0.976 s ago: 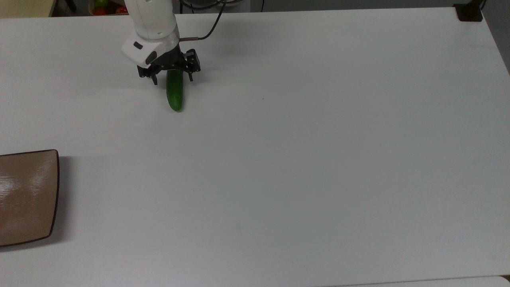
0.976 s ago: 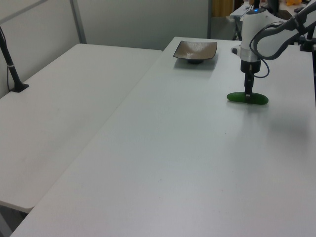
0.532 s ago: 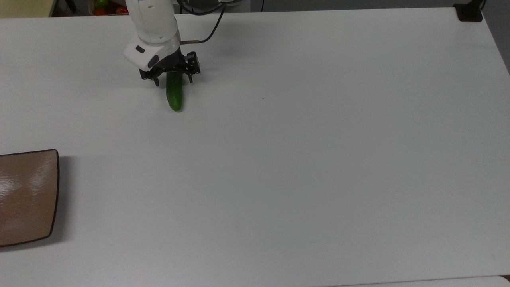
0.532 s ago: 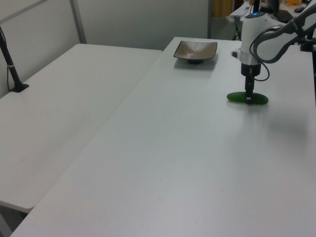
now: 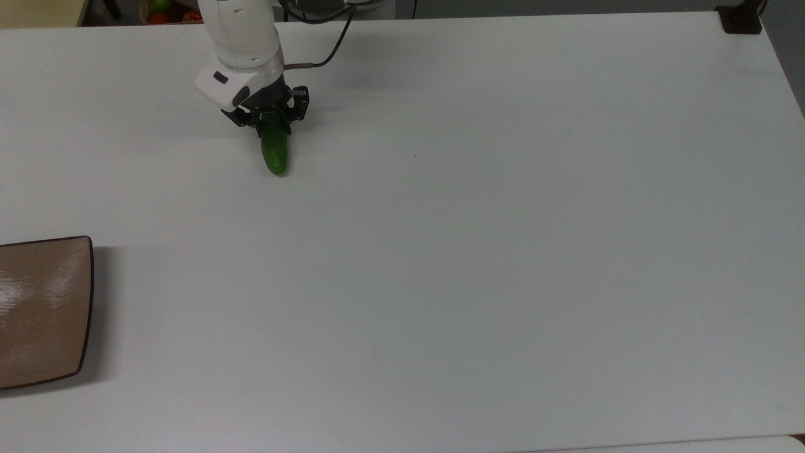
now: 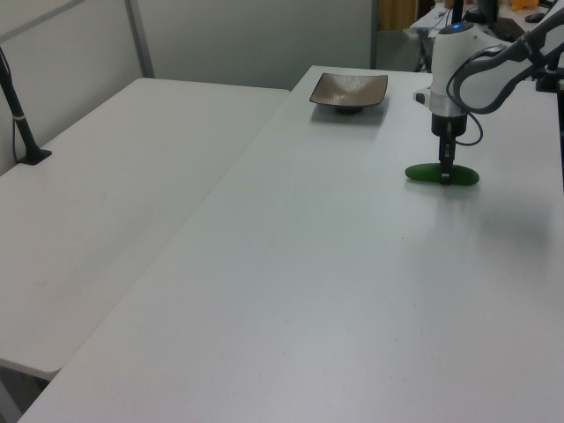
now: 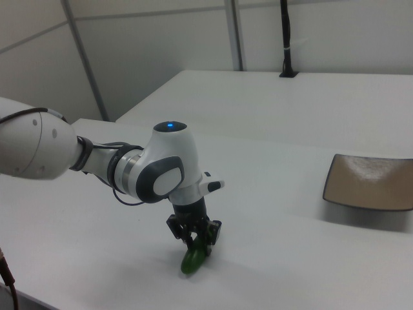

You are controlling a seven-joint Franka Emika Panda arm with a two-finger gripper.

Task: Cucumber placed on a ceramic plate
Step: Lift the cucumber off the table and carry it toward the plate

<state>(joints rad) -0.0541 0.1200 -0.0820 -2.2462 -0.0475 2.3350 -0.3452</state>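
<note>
top: overhead | left, right: oblique, opposite sides (table (image 5: 478, 264) shared)

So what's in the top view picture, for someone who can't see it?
A white robot arm's end effector is shut on the middle of a green cucumber lying on a white table. A brown square plate sits apart at the top view's left edge.

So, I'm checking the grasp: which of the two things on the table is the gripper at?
The cucumber, dark green and stubby: the gripper is closed around its middle. The brown ceramic plate sits far off, untouched.
</note>
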